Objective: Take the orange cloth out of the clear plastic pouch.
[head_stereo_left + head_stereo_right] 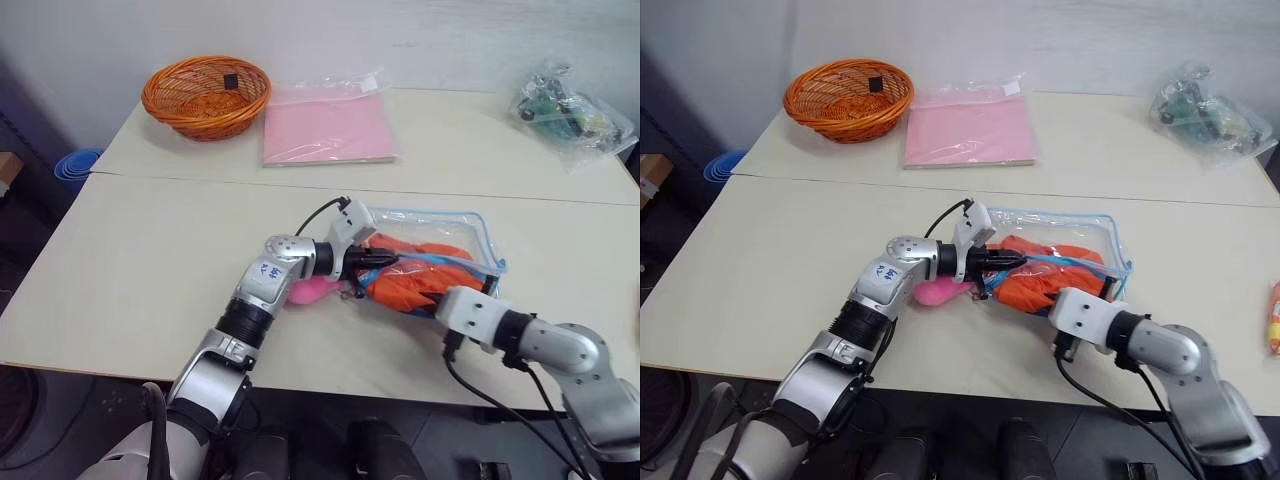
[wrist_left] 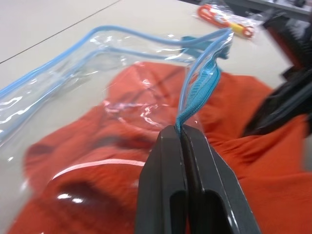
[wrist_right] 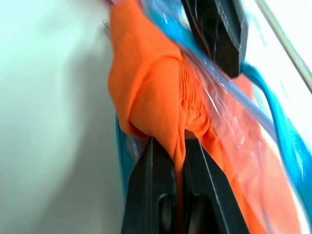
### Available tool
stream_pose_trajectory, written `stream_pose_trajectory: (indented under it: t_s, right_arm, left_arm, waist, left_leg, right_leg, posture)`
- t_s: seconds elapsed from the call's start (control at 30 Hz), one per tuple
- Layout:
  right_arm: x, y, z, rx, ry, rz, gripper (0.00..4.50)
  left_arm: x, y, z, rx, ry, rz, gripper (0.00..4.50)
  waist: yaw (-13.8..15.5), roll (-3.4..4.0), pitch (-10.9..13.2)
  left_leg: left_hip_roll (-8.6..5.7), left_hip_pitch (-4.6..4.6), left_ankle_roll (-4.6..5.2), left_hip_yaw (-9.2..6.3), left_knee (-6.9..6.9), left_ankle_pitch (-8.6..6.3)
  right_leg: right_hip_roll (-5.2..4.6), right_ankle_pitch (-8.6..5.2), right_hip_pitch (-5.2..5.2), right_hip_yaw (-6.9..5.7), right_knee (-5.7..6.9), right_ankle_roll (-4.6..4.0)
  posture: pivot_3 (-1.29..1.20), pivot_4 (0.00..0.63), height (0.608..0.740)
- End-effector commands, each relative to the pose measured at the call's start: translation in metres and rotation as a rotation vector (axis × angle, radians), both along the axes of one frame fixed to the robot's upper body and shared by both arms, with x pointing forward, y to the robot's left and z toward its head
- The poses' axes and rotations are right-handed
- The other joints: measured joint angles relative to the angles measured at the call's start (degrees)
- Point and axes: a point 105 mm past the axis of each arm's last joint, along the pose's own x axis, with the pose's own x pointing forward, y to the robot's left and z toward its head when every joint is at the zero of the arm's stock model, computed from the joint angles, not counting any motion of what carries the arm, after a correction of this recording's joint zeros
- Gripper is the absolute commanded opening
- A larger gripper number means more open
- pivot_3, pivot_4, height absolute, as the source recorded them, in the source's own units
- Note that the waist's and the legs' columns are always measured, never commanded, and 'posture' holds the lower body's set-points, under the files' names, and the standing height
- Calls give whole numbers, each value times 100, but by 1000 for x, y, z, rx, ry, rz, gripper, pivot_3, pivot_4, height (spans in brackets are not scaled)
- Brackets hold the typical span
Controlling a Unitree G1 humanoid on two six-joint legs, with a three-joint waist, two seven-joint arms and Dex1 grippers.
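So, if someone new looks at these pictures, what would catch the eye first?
Probably the orange cloth, bright at the near middle of the table, bulging from the clear plastic pouch. The left pincer is shut on the pouch's blue zipper edge and the right pincer is shut on a fold of cloth. An orange basket sits at the far left.

Wrinkled orange cloth (image 1: 415, 285) partly inside flat blue-edged clear plastic pouch (image 1: 455, 228)

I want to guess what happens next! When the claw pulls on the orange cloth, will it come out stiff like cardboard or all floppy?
Probably floppy: the orange cloth bunches into folds where the right claw pinches it. It likely weighs little, being thin fabric. It may drag on the clear plastic pouch, whose blue edge the left claw grips.
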Motion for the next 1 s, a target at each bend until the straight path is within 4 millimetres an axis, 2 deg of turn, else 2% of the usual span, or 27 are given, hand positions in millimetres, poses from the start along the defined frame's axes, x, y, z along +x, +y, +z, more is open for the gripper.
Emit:
stream_pose_trajectory:
  t_s: [0.03, 0.1, 0.2, 0.27, 0.33, 0.4, 0.43, 0.5, 0.63, 0.8, 0.87, 0.93, 1.0]
  right_arm:
    - [-35, 8, 24, 222, 60, 134, 24]
    - [-54, -3, 34, 335, 132, 122, 24]
    - [-70, -19, 44, 402, 191, 72, 24]
    - [-79, -55, 58, 439, 207, -71, 24]
    - [-83, -83, 72, 441, 195, -187, 24]
    - [-77, -120, 90, 385, 88, -334, 24]
    - [-75, -132, 97, 366, 51, -381, 24]
    - [-63, -162, 101, 302, -45, -494, 24]
    - [-38, -202, 87, 65, -181, -620, 24]
    - [-7, -227, 62, -20, -258, -711, 24]
    - [-5, -226, 30, -131, -176, -645, 24]
    - [-14, -229, -1, -191, -84, -612, 24]
    - [-27, -234, -18, -281, -45, -563, 24]
  left_arm:
    - [14, 6, 7, -11, -35, 91, 0]
    - [17, 9, 8, -14, -41, 104, 0]
    - [15, 15, 8, -16, -52, 91, 0]
    - [11, 24, 12, -16, -79, 59, 0]
    - [8, 32, 16, -21, -102, 39, 0]
    - [4, 42, 19, -37, -106, 12, 0]
    - [2, 44, 20, -43, -110, 0, 0]
    - [-3, 48, 19, -33, -108, -22, 0]
    - [-12, 49, 16, -22, -104, -61, 0]
    - [-20, 44, 15, -14, -114, -104, 0]
    - [-24, 42, 15, -18, -120, -117, 0]
    - [-30, 41, 15, -14, -127, -142, 0]
    - [-34, 42, 14, -7, -141, -150, 0]
  waist:
    - [8, -1, 0]
    - [24, 1, 0]
    - [-10, -4, 3]
    - [6, -3, 3]
    - [-6, -5, 3]
    - [-40, -7, 3]
    - [-44, -7, 4]
    - [-31, -6, 3]
    - [-5, -6, 3]
    - [-8, 1, 1]
    - [0, 2, 0]
    - [4, 2, 0]
    - [11, 3, 0]
  left_leg:
    - [0, 0, 0, 0, -1, 0]
    - [1, 0, 0, -3, -4, 0]
    - [1, 2, 0, -2, -3, 0]
    - [1, 8, 2, 1, -3, -1]
    - [1, 8, 4, 2, -7, -2]
    - [3, 17, 9, 7, -19, -5]
    - [3, 19, 15, 10, -21, -8]
    - [3, 21, 21, 13, -22, -9]
    - [3, 18, 14, 10, -25, -4]
    - [1, 10, 8, 25, -23, 0]
    - [1, 11, 6, 25, -23, 1]
    - [2, 11, 5, 22, -23, 2]
    - [2, 11, 5, 23, -24, 2]
  right_leg:
    - [0, 0, 0, 0, 0, 0]
    - [0, 0, 2, -3, 0, 0]
    - [-2, 1, 6, -3, -3, 1]
    - [-2, 1, 11, 2, -4, 2]
    - [-2, 1, 11, 4, -6, 2]
    - [1, 1, 14, 10, -11, 2]
    - [1, 1, 14, 14, -11, 2]
    - [0, 1, 14, 16, -13, 2]
    - [0, 1, 11, 13, -17, 2]
    - [-2, 1, 0, 21, -16, 2]
    - [-2, 1, -2, 22, -13, 2]
    - [0, 1, -2, 18, -13, 2]
    - [0, 1, 0, 18, -16, 2]
  posture:
    - [0, 150, 740]
    - [0, 150, 740]
    - [0, 150, 740]
    - [0, 150, 740]
    - [0, 150, 740]
    - [0, 150, 740]
    - [0, 150, 740]
    - [0, 150, 740]
    - [0, 150, 740]
    - [0, 150, 740]
    - [0, 150, 740]
    - [0, 150, 740]
    - [0, 150, 740]
